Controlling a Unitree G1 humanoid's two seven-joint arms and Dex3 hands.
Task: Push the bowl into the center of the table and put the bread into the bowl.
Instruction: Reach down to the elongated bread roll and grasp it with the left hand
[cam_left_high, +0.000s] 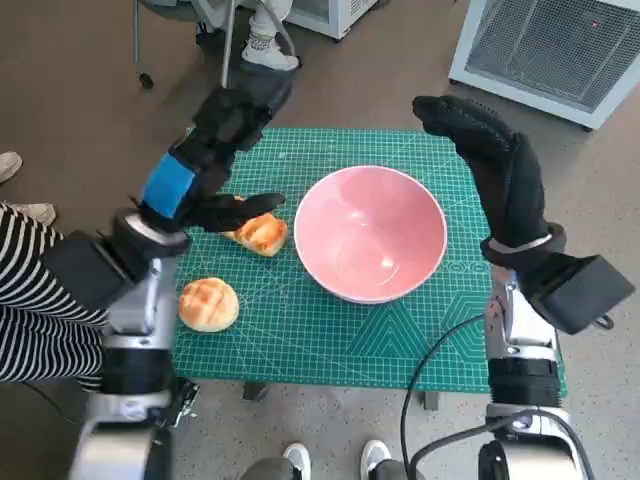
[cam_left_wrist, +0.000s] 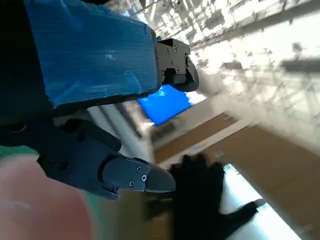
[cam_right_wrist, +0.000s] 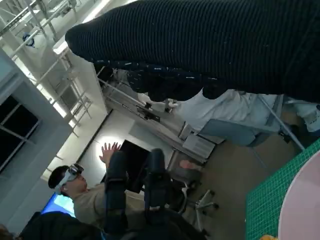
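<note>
both hands raised: left hand (cam_left_high: 222, 150), right hand (cam_left_high: 490, 160) spread.

A green cutting mat (cam_left_high: 330, 340) is covering the table, a white vented unit (cam_left_high: 560, 50) is standing on the floor beyond, and a person (cam_right_wrist: 75, 192) in goggles is sitting back there, one hand raised.

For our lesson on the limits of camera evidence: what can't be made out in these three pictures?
- Head view: black fingers of the left robot hand cover part of the far golden bread roll; grip unclear.
- Left wrist view: round pink bowl blurred, cut by the edge.
- Right wrist view: gloved right robot hand fingers only partly seen.
</note>
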